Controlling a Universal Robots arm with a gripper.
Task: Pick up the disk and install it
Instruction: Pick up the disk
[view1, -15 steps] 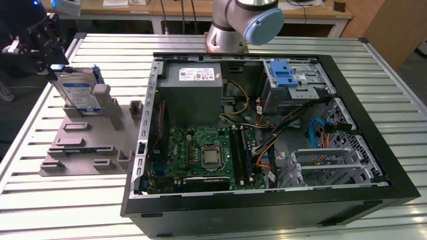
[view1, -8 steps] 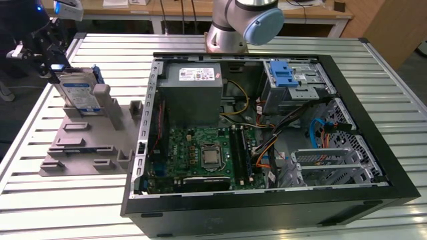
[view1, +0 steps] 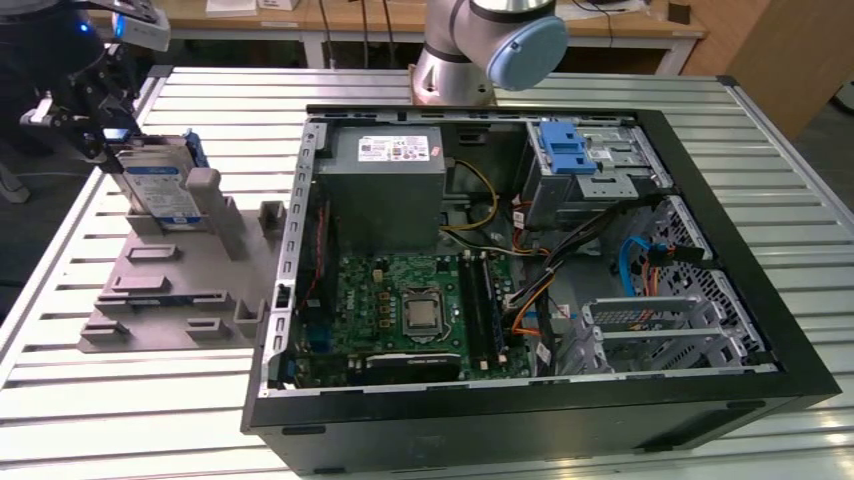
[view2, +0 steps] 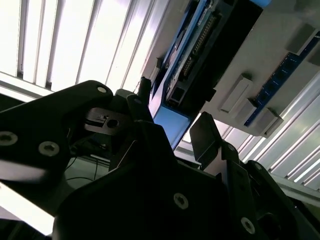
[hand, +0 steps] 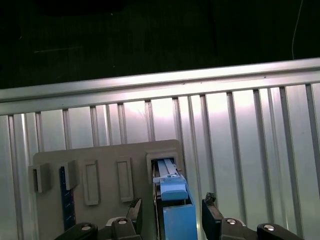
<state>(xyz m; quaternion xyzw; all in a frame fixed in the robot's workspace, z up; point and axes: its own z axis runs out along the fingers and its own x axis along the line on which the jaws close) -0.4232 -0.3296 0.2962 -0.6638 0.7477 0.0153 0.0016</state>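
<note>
In the exterior view I see the black two-finger gripper (view1: 110, 142) at the 10 o'clock corner of the scene, directly above the silver-grey rectangular metal disk with blue plastic carrier rails (view1: 158, 190). The disk stands upright on edge in a slot of the grey plastic fixture plate (view1: 174, 290). The plate lies flat on the slatted metal tabletop (view1: 134, 400), at 9 o'clock from the open black computer case (view1: 534, 425) and just beside it. In the first wrist view the gripper fingers (hand: 134, 210) are apart and straddle the blue top edge of the disk (hand: 175, 212), one on each side, with a visible gap at each. The second wrist view shows the same arrangement: the disk (view2: 200, 50) sits between the dark fingers (view2: 205, 135), with a bright strip of tabletop showing between the blue rail and one finger. The disk is seated in the fixture and not lifted. Inside the case, the grey metal box with a white sticker (view1: 387, 185) sits at 12 o'clock, above the green circuit board (view1: 400, 310). The bright blue ridged plastic latch (view1: 567, 150) sits at 1 o'clock, well apart from the disk.
</note>
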